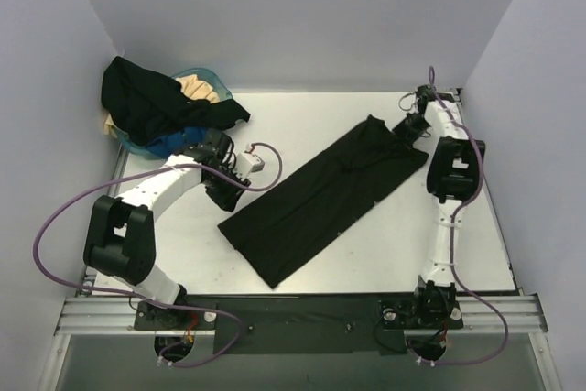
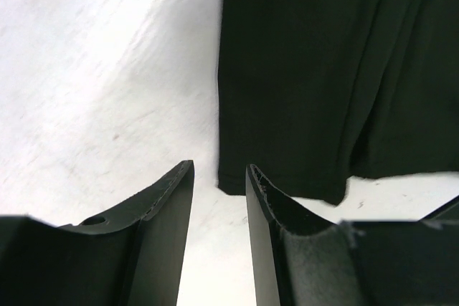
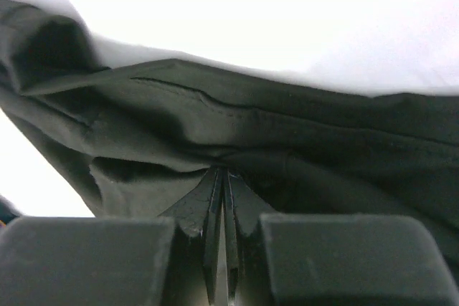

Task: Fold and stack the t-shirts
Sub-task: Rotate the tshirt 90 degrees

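A black t-shirt (image 1: 320,194), folded into a long strip, lies diagonally across the white table. My left gripper (image 1: 222,191) is open and empty, low over the table just short of the strip's near-left corner; that corner (image 2: 301,69) shows right ahead of the jaws (image 2: 219,166). My right gripper (image 1: 404,131) is shut on the strip's far right end, and the cloth (image 3: 287,127) bunches around the closed fingertips (image 3: 224,171). More shirts sit piled at the back left: black (image 1: 151,98), cream (image 1: 199,88) and blue (image 1: 169,144).
The teal basket (image 1: 209,73) stands at the back left corner under the pile of shirts. White walls close in the table on the left, back and right. A metal rail (image 1: 302,310) runs along the near edge by the arm bases.
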`<action>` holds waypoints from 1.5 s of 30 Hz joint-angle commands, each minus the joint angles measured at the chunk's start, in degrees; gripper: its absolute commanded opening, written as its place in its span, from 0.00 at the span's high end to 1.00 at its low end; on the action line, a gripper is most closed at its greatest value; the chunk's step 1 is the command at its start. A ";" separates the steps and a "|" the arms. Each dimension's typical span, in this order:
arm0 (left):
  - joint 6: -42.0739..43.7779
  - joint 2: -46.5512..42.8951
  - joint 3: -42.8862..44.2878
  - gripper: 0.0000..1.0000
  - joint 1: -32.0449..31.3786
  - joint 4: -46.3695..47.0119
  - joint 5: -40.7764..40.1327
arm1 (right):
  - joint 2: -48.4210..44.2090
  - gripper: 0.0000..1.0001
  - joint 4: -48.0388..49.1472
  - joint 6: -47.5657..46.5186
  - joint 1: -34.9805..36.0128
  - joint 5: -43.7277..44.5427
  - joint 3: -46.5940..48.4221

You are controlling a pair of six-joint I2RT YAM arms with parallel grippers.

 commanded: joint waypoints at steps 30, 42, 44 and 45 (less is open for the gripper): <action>2.06 2.76 -8.77 0.60 -26.71 4.47 12.79 | -9.01 0.68 17.19 4.13 -6.68 -5.30 -8.83; 2.94 0.04 -4.64 0.57 -24.97 -7.12 9.84 | 7.09 0.70 18.86 11.77 -3.70 -10.14 7.44; 3.12 -1.28 -5.08 0.57 -22.69 -8.62 8.34 | 9.02 0.84 19.65 14.22 -2.82 -9.79 9.81; 3.38 -1.72 -5.16 0.57 -21.72 -8.98 7.03 | 10.42 0.98 21.30 15.72 -2.55 -9.70 10.86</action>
